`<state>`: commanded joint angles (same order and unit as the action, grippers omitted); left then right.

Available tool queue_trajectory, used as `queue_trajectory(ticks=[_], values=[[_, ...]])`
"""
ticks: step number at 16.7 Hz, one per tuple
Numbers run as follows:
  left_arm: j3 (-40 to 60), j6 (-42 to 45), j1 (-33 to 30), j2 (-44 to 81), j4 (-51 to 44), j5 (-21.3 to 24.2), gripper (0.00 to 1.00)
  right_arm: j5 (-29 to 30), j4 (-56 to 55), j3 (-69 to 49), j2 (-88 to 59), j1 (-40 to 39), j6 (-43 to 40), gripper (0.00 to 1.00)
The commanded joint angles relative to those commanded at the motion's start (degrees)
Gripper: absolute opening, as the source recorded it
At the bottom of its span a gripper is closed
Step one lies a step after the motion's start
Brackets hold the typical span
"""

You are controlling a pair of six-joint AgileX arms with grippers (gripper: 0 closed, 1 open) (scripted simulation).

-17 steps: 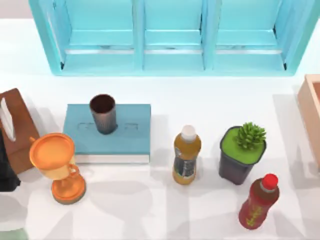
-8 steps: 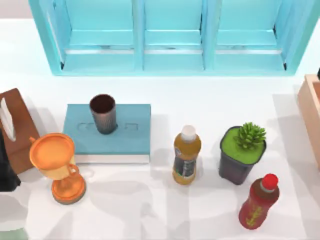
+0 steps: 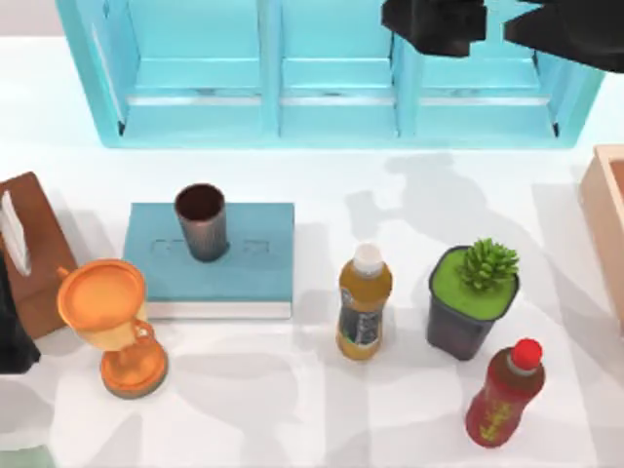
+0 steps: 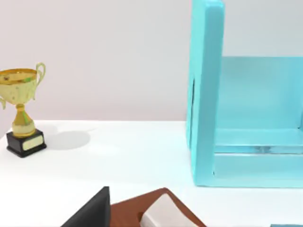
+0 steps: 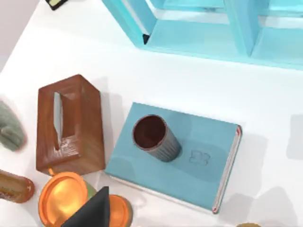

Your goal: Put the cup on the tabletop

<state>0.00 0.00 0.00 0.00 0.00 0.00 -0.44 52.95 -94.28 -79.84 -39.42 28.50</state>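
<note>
My right gripper [image 3: 492,24] hangs high over the turquoise shelf cabinet [image 3: 331,73] at the table's far right, fingers spread apart with a clear gap between them. The cup [image 3: 201,220] stands upright on the teal book [image 3: 219,258], near the middle of its width, not on the tabletop [image 3: 322,195]. My left arm [image 3: 12,331] sits parked at the left edge; its fingers I cannot make out.

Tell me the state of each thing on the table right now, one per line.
Cup: upright, empty, standing on the book.
Book: lying flat, closed.
Goblet: upright.
Yellow bottle: upright, capped.
Red bottle: upright, capped.
Plant pot: upright.
Tissue box: lying flat.
Right gripper: above the cabinet.
</note>
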Motion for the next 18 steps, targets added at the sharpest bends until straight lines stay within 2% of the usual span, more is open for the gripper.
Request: queue_trajectory(ticks=[9, 13, 18], values=[[0.0, 0.0, 0.0, 0.0, 0.0, 0.0, 1.0, 9.81, 23.8, -45.08, -40.44, -13.34, 13.68, 1.0], [0.0, 0.0, 0.0, 0.0, 0.0, 0.0, 1.0, 15.3, 31.18, -58.88, -54.14, -16.11, 18.43, 1.0], [0.0, 0.0, 0.0, 0.0, 0.0, 0.0, 1.0, 21.17, 36.82, -70.46, -66.16, -17.16, 23.11, 1.0]])
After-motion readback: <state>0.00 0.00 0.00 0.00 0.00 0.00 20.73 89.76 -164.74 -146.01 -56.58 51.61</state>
